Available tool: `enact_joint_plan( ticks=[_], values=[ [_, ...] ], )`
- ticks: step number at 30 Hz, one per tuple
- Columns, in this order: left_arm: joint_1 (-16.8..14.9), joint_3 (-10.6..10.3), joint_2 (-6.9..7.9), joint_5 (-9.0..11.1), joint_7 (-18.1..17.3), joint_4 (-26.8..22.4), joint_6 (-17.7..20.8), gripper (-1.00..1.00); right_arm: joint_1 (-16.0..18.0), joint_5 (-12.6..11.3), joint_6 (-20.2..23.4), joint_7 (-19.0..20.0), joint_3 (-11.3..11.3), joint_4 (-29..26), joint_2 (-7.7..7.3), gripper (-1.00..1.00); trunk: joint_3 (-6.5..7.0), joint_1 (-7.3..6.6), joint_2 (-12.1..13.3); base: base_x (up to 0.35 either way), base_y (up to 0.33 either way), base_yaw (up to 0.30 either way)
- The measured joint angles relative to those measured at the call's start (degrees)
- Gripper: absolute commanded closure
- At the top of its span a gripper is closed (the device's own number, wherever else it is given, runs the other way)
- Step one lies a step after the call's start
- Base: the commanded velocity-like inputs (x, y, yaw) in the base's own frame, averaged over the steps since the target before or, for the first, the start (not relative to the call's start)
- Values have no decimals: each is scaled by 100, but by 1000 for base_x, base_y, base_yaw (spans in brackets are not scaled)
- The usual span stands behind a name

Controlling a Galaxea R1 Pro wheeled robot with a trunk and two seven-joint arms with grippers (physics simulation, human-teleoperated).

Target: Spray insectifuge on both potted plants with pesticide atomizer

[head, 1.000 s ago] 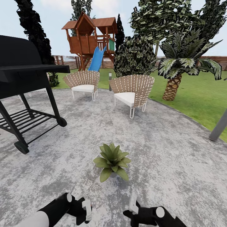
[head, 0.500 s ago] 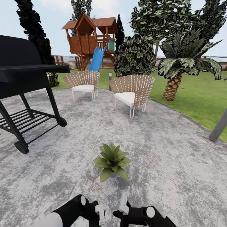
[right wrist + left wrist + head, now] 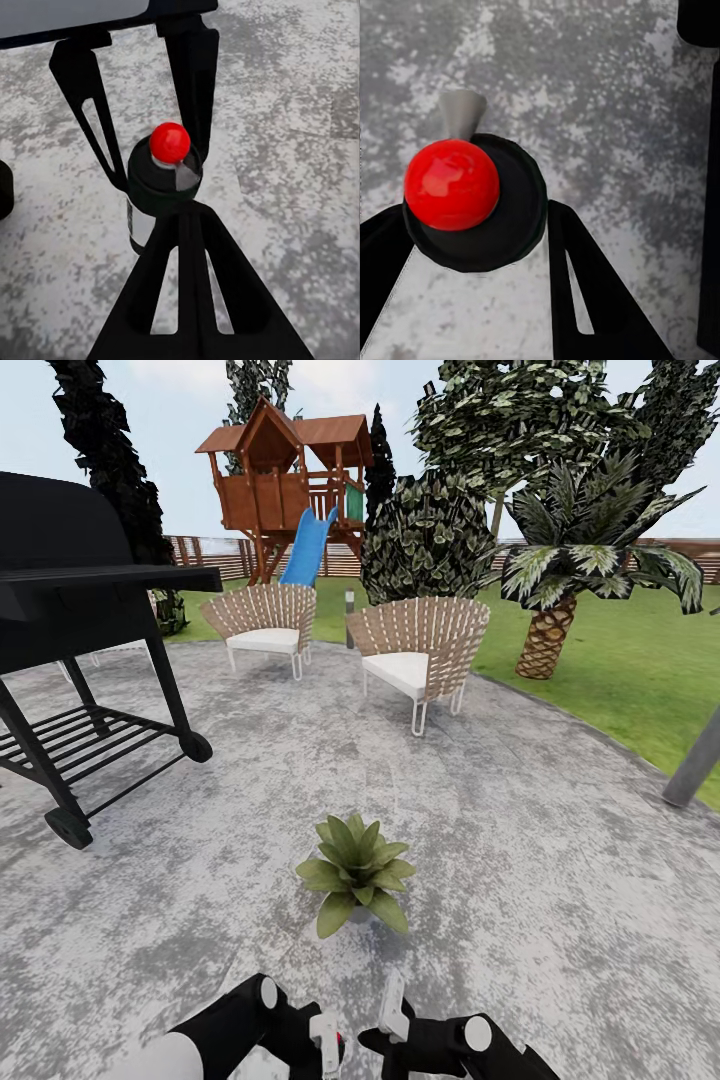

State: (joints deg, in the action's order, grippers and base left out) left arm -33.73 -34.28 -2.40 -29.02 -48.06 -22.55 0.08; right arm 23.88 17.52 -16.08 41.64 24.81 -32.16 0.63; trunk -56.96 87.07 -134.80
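At the robot's feet the left gripper (image 3: 327, 1040) had its jaws clamped on the pesticide atomizer (image 3: 161, 187) – the wrist views showed its red knob, dark cap and grey nozzle, where the head view gave just a red speck. The right gripper (image 3: 393, 1008) was just beside it, jaws pressed together, empty. One potted plant (image 3: 355, 870) stood just ahead on the grey patio (image 3: 520, 810) – beyond it, two wicker chairs (image 3: 420, 645) and the lawn (image 3: 620, 660).

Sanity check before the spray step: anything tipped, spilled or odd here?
Nothing stands out. The potted plant sits upright on the patio, chairs and grill stand normally, and the spray bottle is upright between both grippers.
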Motion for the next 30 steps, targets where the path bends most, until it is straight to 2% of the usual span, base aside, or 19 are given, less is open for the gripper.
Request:
enact_joint_plan(
  ticks=[10, 15, 20, 24, 28, 30],
  values=[
    [0, 3, -233, 6, -5, -64, -1, 100, 0, 0, -1, -4, -6, 11, -15, 100, 0, 0, 0, 0, 0, 0],
    [0, 11, -252, 12, -10, -65, -2, 100, 0, 0, 0, -4, -6, 11, -19, 100, 0, 0, 0, 0, 0, 0],
    [-3, 4, -253, 11, -194, -66, -111, 100, 0, 0, 0, -6, -6, 11, -20, 100, 0, 0, 0, 0, 0, 0],
    [-6, 8, -252, -20, -159, -44, -88, 100, 0, 0, 0, -11, -6, 19, -20, 100, 0, 0, 0, 0, 0, 0],
    [-24, 0, -153, -44, 84, 50, -37, 100, 0, 0, -2, -11, -3, 21, -19, 100, 0, 0, 0, 0, 0, 0],
    [-33, -14, 84, -64, 122, 86, -33, 100, 0, 0, 0, -10, 2, 27, -19, 100, 0, 0, 0, 0, 0, 0]
  ],
)
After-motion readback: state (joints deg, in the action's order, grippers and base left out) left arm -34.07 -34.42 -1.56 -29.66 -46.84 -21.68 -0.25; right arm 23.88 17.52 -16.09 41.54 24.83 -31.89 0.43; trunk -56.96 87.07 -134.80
